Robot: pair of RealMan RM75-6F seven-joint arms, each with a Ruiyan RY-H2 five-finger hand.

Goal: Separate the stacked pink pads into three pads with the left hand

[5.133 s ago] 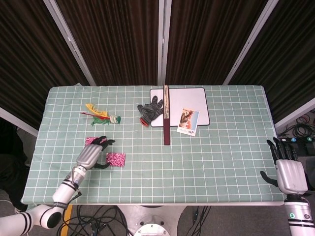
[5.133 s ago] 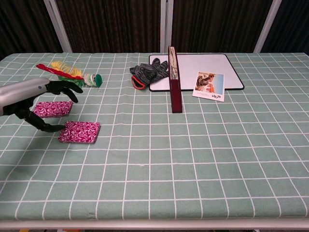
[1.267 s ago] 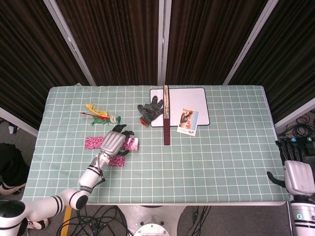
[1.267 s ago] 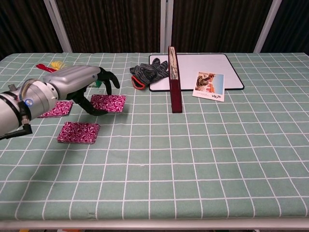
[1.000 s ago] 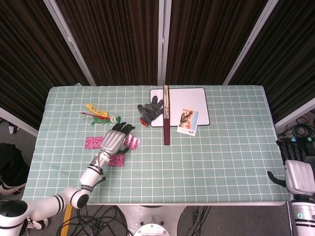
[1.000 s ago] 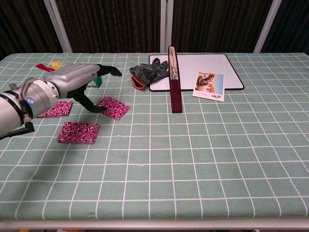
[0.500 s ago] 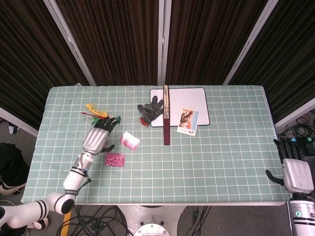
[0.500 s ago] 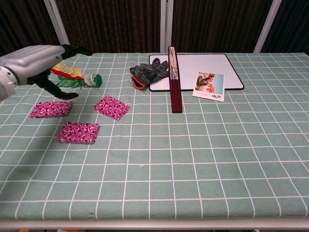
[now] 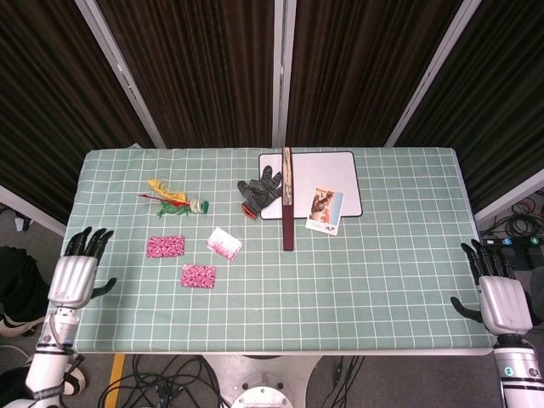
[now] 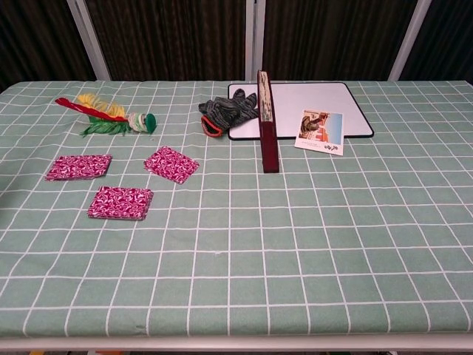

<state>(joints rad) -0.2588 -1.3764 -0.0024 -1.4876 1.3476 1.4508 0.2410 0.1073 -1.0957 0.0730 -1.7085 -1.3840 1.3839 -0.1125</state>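
Lying apart near dark red upright book (image 9: pixel 287 200), three flat pink patterned pads (image 9: pixel 165 246) look separated; left hand (image 9: pixel 74 278) empty, fingers spread; no further move needed.

The table wears a sage-green cloth (image 10: pixel 310 244) gridded with white lines. Three flat pink pads (image 10: pixel 121 202) carry a white swirl print. A feathered toy (image 10: pixel 107 115) is red, yellow and green. The knitted glove (image 10: pixel 229 109) is grey, edged in red.

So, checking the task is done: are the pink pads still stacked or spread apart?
Spread apart: three pink pads lie separately on the tablecloth, none overlapping.
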